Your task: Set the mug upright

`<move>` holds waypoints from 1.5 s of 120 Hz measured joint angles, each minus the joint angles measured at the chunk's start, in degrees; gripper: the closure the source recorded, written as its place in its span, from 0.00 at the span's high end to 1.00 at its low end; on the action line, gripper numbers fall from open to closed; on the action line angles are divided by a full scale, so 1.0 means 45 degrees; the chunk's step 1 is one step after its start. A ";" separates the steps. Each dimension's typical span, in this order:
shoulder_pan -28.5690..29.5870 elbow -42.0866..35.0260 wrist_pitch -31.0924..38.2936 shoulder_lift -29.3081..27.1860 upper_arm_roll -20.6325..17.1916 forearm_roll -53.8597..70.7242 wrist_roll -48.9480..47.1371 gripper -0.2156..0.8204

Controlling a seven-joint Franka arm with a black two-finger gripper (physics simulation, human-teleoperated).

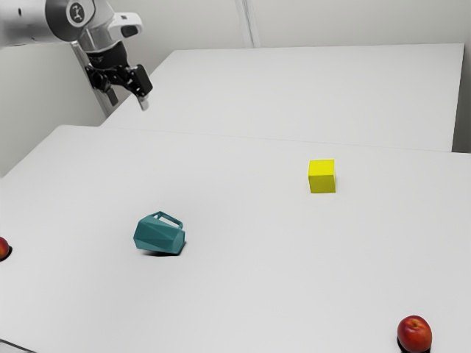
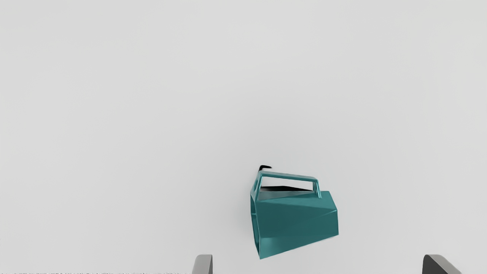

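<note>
The teal faceted mug [image 1: 159, 235] lies on its side on the white table, its handle pointing up and away from the exterior view's near edge. My gripper [image 1: 128, 101] hangs well above the table at the exterior view's upper left, far from the mug. In the wrist view the mug [image 2: 296, 220] lies on its side, its open rim facing one finger's side and its narrower base the other's. The gripper [image 2: 317, 264] is open, its two fingertips wide apart with nothing held between them.
A yellow cube [image 1: 321, 176] sits on the table [image 1: 243, 294] beyond the mug toward the exterior view's right. One red fruit [image 1: 415, 334] lies near the lower right corner, another [image 1: 4, 248] at the left edge.
</note>
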 joint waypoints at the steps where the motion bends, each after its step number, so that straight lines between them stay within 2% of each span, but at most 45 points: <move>1: 0.0003 -0.0015 -0.0008 -0.0010 -0.0001 0.0000 0.0023 0.79; 18: -0.0012 -0.0108 -0.0199 -0.0049 0.0153 -0.0343 0.0324 0.79; 38: 0.0157 -0.1642 -0.0776 0.0038 0.1777 -0.3003 0.0558 0.79; 50: 0.0656 -0.2664 -0.0942 0.0199 0.2088 -0.4221 0.0773 0.79; 86: 0.2199 -0.5283 -0.0785 0.1247 0.1916 -0.6850 0.2255 0.79; 106: 0.2805 -0.5636 -0.0577 0.1918 0.1874 -0.7398 0.3152 0.79; 136: 0.2868 -0.5784 -0.0107 0.2648 0.1871 -0.7838 0.4350 0.79; 180: 0.2748 -0.7292 0.0799 0.2281 0.1523 -0.9121 0.5514 0.78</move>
